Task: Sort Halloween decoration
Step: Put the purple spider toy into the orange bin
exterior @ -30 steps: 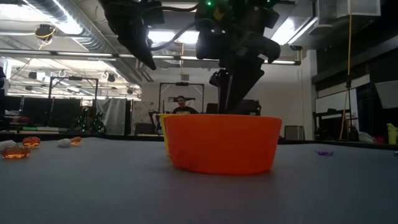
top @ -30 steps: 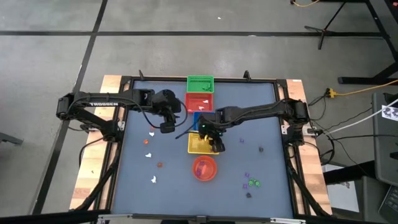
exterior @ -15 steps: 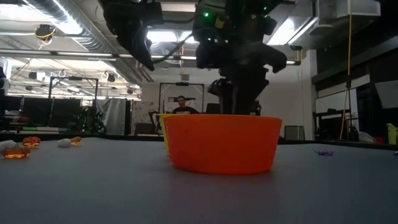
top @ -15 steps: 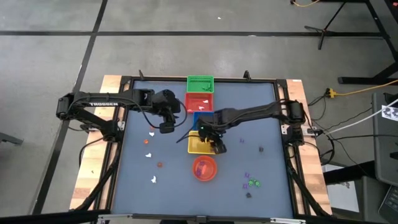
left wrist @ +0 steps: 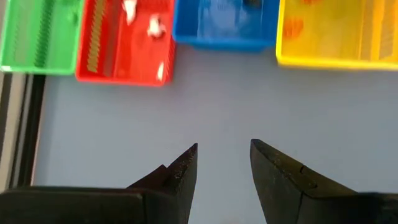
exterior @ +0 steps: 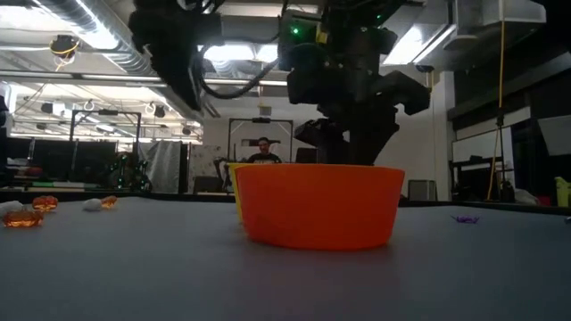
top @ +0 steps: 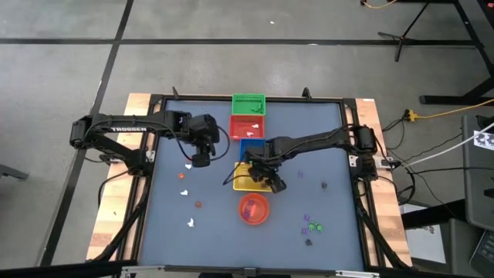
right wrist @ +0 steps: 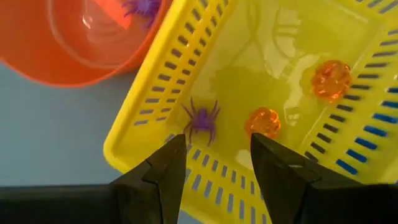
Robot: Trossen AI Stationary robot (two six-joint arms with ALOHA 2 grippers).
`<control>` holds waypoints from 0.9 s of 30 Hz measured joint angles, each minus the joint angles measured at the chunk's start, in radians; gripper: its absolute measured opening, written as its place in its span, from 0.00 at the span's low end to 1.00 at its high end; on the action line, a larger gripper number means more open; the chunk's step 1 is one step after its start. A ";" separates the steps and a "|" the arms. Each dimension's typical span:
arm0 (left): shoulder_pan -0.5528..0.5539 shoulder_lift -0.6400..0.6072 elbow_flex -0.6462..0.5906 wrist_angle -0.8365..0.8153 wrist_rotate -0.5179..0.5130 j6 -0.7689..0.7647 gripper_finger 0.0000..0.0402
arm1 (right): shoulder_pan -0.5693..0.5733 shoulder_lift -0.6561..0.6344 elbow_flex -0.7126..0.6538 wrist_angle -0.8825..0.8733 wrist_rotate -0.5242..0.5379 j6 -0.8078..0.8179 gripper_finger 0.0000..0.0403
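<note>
My right gripper (right wrist: 214, 152) hangs open, pointing down, just over the yellow basket (right wrist: 155, 106), near its corner by the orange bowl (top: 253, 208). In that basket lie a purple spider (right wrist: 201, 118), just beyond the fingertips, and two orange balls (right wrist: 263, 121). Another purple spider (right wrist: 144, 6) lies in the bowl. My left gripper (left wrist: 224, 155) is open above bare table, left of the row of baskets. White trinkets (left wrist: 153, 26) lie in the red basket (left wrist: 99, 56). White and orange trinkets (top: 184, 191) lie loose at the table's left, purple and green ones (top: 312, 227) at its right.
Four baskets stand in a row down the table's middle: green (top: 248, 103) farthest, then red (top: 248, 123), blue (top: 248, 147) and yellow (top: 245, 179), with the orange bowl nearest. A person (exterior: 262, 150) sits in the room beyond the table. Open table lies on both sides.
My right gripper has sunk toward the yellow basket and rolled about its own axis, staying open. My left gripper has tipped further downward and shifted slightly toward the table's left, open all the while.
</note>
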 joint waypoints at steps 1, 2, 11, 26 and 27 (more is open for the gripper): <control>0.000 0.000 0.000 -0.019 0.000 -0.003 0.33 | 0.009 0.000 0.000 0.000 0.008 -0.015 0.44; 0.000 0.000 0.000 -0.039 0.000 -0.004 0.33 | 0.018 0.000 0.000 0.004 0.015 -0.026 0.44; 0.000 0.000 0.000 -0.074 0.000 -0.037 0.33 | 0.057 0.000 0.000 0.031 0.052 -0.074 0.44; 0.000 -0.001 0.000 -0.061 0.000 -0.030 0.33 | 0.057 0.072 0.000 0.013 0.082 -0.209 0.44; 0.000 -0.001 0.000 -0.056 0.000 -0.030 0.33 | 0.057 0.074 0.000 0.018 0.090 -0.210 0.44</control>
